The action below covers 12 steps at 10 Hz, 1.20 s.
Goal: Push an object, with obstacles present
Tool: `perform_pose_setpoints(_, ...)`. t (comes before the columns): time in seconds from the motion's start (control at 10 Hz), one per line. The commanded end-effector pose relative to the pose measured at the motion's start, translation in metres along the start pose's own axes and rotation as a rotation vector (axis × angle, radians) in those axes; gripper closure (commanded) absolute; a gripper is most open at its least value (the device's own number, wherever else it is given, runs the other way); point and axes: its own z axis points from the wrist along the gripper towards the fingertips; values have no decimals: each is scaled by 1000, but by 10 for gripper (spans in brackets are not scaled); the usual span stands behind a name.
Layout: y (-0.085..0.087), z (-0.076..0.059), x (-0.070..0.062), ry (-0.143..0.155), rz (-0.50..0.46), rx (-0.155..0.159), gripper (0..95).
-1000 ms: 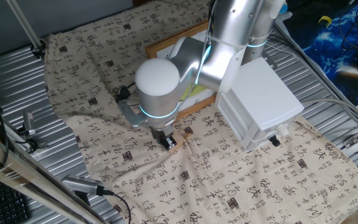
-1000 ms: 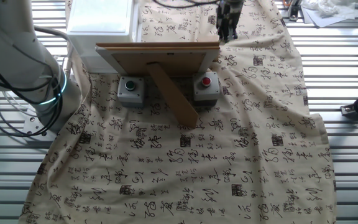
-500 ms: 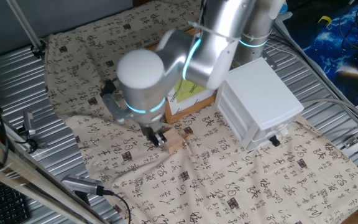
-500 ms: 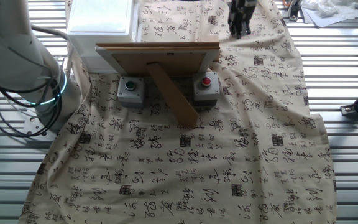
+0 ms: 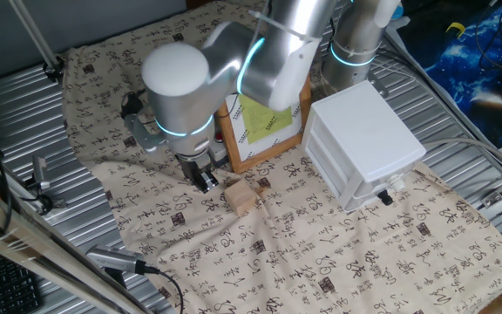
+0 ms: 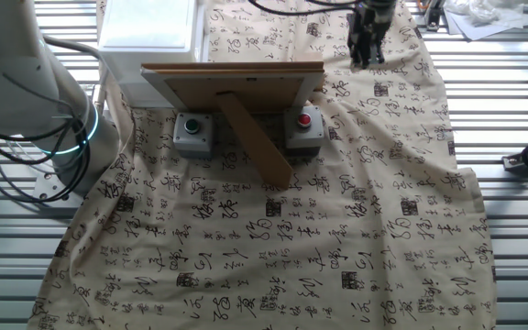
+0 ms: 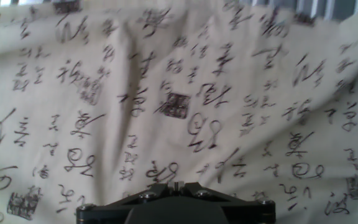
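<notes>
The object, a small pale wooden block point(image 5: 242, 198), lies on the printed cloth in front of the picture frame point(image 5: 267, 122). My gripper point(image 5: 206, 182) hangs just left of the block with a small gap between them, its tips close to the cloth. Its fingers are shut with nothing between them, and the hand view shows the gripper point(image 7: 178, 185) over bare cloth only. In the other fixed view the gripper point(image 6: 366, 55) is beyond the frame's back point(image 6: 236, 87), and the block is hidden. The grey box with the red button point(image 6: 303, 125) stands behind the frame. The white drawer unit point(image 5: 364, 144) stands right of the frame.
A second grey box with a green button point(image 6: 191, 131) sits by the frame's prop leg point(image 6: 255, 137). The wrinkled cloth point(image 5: 321, 253) covers a ribbed metal table point(image 5: 24, 105). A metal clamp point(image 5: 37, 179) is at the left edge, with cables at the right.
My gripper has slid left and slightly back from the block, which was under the fingers a second ago and now lies uncovered on the cloth. The fingers stay shut.
</notes>
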Motion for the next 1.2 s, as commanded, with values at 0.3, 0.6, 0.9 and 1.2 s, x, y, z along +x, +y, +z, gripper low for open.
perform_pose_setpoints(0.3,-8,-2,3,-38,11,10,950)
perform_pose_setpoints(0.6,-8,-2,3,-48,-2,10,950)
perform_pose_setpoints(0.9,-8,-2,3,-60,20,15,950)
perform_pose_setpoints(1.2,-8,-2,3,-85,46,16,950)
